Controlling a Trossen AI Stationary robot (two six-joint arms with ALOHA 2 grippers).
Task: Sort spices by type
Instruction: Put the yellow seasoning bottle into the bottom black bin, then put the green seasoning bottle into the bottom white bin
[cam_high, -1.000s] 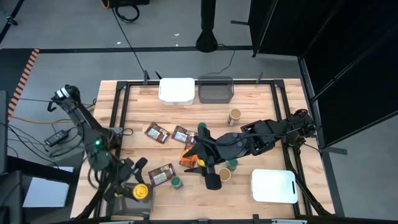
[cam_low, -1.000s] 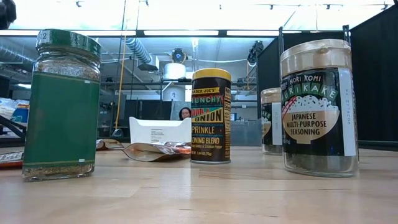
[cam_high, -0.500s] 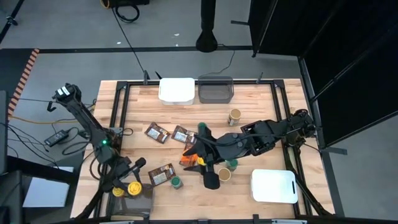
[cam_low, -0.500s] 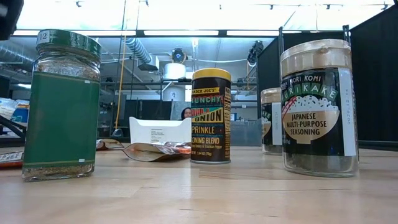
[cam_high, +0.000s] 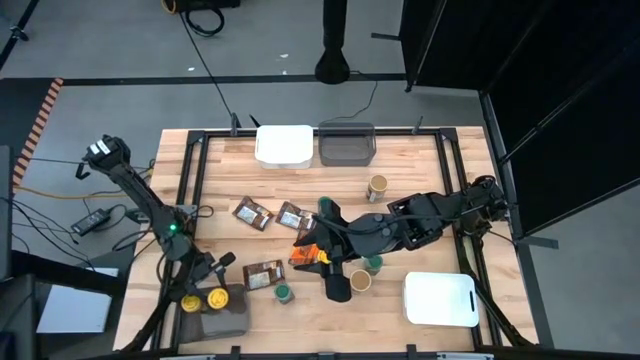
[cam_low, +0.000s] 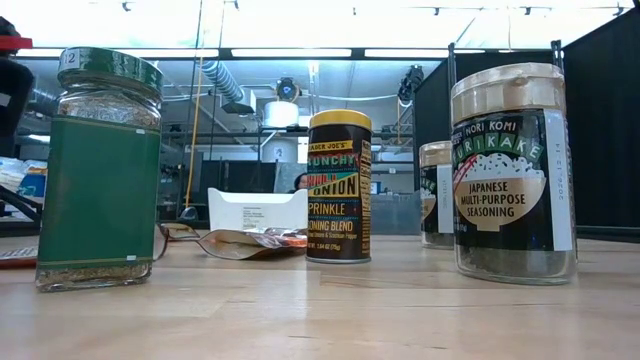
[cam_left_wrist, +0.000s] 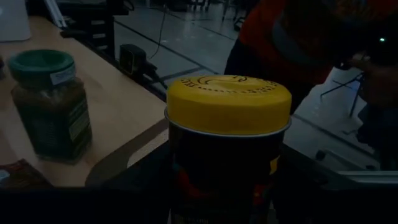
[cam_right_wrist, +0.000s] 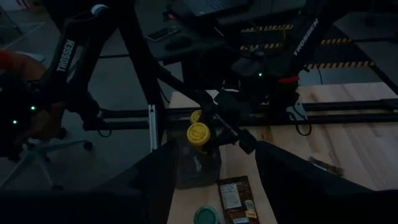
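In the high view my left gripper (cam_high: 207, 285) is at the near left corner, over a grey tray (cam_high: 236, 318). Two yellow-lidded jars stand there, one (cam_high: 214, 298) in the gripper and a second (cam_high: 190, 302) beside it. The left wrist view shows the held jar (cam_left_wrist: 228, 143) close up and a green-lidded jar (cam_left_wrist: 50, 102) on the table. My right gripper (cam_high: 335, 280) hangs part open above the table's middle, near an orange packet (cam_high: 308, 255). Brown packets (cam_high: 253, 213) (cam_high: 291, 216) (cam_high: 262, 273) lie flat. Tan-lidded jars (cam_high: 378, 185) (cam_high: 360, 281) stand upright. My left gripper is part open around the yellow-lidded jar's dark body (cam_left_wrist: 186, 168), below the lid (cam_left_wrist: 228, 102). It comes slanting from above at the table's near left corner. The jar stands upright in the grey tray. Darkness hides the finger pads themselves.
A white tray (cam_high: 284, 145) and a grey tray (cam_high: 346, 146) sit at the far edge, and another white tray (cam_high: 440, 298) sits near right. Two green-lidded jars (cam_high: 284, 293) (cam_high: 372, 264) stand near the right arm. A black frame (cam_high: 195, 170) borders the table. A person (cam_left_wrist: 292, 37) is beyond the near left corner.
My left gripper lowered the yellow-lidded jar over the grey tray and is still moving. A second yellow-lidded jar beside it came into view. In the low view the left arm dropped lower at the picture's left.
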